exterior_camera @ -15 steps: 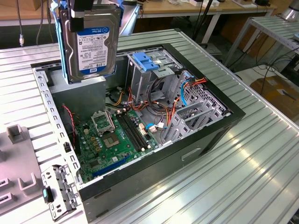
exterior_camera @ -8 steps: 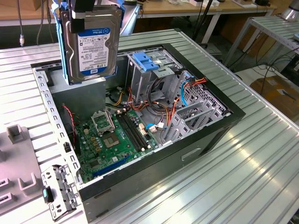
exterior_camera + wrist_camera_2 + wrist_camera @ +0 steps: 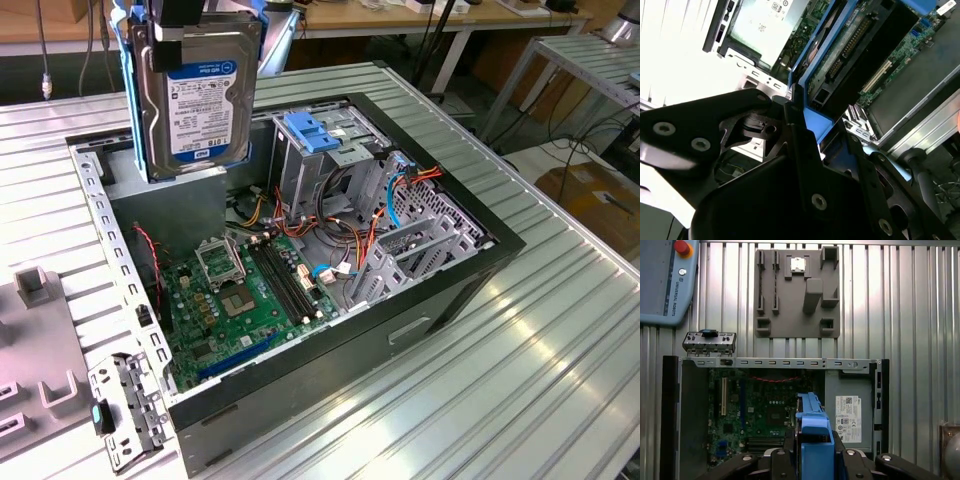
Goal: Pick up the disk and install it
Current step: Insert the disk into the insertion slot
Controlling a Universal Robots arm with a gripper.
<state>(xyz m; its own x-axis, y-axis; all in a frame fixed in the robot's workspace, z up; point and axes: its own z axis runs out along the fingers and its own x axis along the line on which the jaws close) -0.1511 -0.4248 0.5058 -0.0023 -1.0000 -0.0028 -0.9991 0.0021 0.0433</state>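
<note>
Squeezing the disk (image 3: 197,95) tight, the gripper (image 3: 815,457) should carry it straight (no tipping) to the cage (image 3: 335,175) at 4 o'clock in the exterior view.

Ribbed metal table (image 3: 540,400); wooden workbench (image 3: 400,17) behind; cardboard box (image 3: 597,200) on floor.

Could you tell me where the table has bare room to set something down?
Bare ribbed table lies at the exterior view's right of the computer case. Crowded: cables beside the drive cage; the disk held overhead.
</note>
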